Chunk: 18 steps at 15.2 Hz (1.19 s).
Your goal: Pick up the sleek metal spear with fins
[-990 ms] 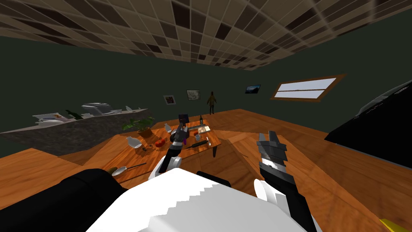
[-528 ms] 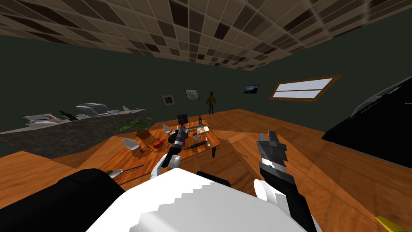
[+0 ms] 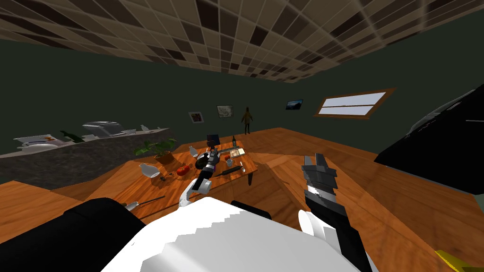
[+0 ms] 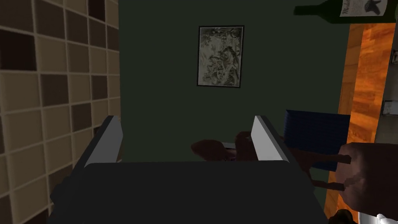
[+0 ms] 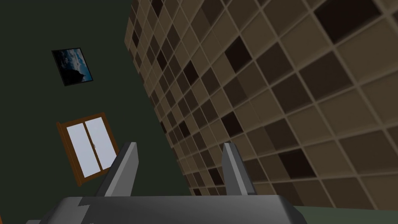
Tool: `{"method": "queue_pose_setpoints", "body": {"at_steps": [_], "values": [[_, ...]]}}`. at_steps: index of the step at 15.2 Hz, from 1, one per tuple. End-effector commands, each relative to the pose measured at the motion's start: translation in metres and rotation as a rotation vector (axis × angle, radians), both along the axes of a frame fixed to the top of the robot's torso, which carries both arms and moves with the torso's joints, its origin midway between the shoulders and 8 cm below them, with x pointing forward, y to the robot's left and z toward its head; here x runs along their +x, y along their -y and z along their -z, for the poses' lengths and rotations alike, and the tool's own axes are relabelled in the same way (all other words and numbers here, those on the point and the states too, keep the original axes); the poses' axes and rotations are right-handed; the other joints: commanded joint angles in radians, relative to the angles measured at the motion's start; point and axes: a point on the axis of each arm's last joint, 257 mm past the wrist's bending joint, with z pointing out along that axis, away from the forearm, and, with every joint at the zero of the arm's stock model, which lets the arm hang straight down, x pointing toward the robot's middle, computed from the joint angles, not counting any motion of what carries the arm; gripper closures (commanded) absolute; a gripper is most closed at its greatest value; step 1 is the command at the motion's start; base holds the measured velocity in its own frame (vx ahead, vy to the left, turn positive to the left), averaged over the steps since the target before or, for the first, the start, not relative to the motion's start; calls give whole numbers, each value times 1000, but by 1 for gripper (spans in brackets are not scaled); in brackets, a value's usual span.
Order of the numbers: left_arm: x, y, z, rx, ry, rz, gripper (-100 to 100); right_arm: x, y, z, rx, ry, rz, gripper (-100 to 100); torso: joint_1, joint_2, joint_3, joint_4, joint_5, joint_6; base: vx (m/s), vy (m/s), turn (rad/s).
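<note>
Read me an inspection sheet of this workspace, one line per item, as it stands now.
Surface: wooden table, crowded, on a wooden floor.
Job's things: slim dark rod on the table by the left gripper; thin silver-headed shaft on wood nearer me; cannot tell which is the spear.
Clutter: potted plant, white bird figures, red fruit, dark bottle, small cup.
Grippers: left gripper over the table, open, empty; right gripper raised beside the table, open, empty.
Cables: nothing seen.
Surroundings: stone counter with appliances, window, framed pictures on a dark wall.
</note>
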Motion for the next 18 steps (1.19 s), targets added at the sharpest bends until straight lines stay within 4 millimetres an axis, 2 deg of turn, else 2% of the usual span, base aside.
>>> {"method": "queue_pose_setpoints", "body": {"at_steps": [1,4,5,6,9,10,12,13,15,16,17,18], "values": [[9,-16,19,-3,-59,-26,-100,0,0,0,0,0,0,0,0,0,0,0,0,0,37,-28,-44],[13,-34,51,-13,-137,-58,-100,0,0,0,0,0,0,0,0,-1,0,0,0,0,34,-29,-37],[13,-35,52,-14,-140,-59,-100,0,0,0,0,0,0,0,-1,-1,0,0,0,0,24,-19,-7],[18,-47,65,-21,-180,-80,-100,0,0,0,0,0,0,0,0,0,0,0,0,0,23,-22,-26],[20,-65,96,-36,-255,-115,-100,0,0,0,0,0,0,0,-1,0,0,0,0,0,32,-29,-45],[26,-75,99,-45,-275,-132,-100,0,0,0,0,0,0,0,-1,0,0,0,0,0,35,-33,-41],[21,-80,118,-52,-312,-145,-100,0,0,0,0,0,0,0,-1,0,0,0,0,0,27,-26,-22],[26,-90,122,-63,-336,-164,-100,0,0,0,0,0,0,0,0,0,0,0,0,0,23,-21,-29],[21,-95,138,-69,-367,-174,-100,0,0,0,0,0,0,0,0,0,0,0,0,0,23,-17,-29],[21,-95,139,-70,-370,-176,-100,0,0,0,0,0,0,0,0,1,0,0,0,0,9,-8,-1],[23,-107,152,-87,-409,-200,-100,0,0,0,0,0,0,0,0,1,1,0,0,0,12,-15,-42],[19,-109,161,-91,-428,-207,-100,0,0,0,0,0,0,0,0,1,1,0,0,0,17,-17,-47]]}}
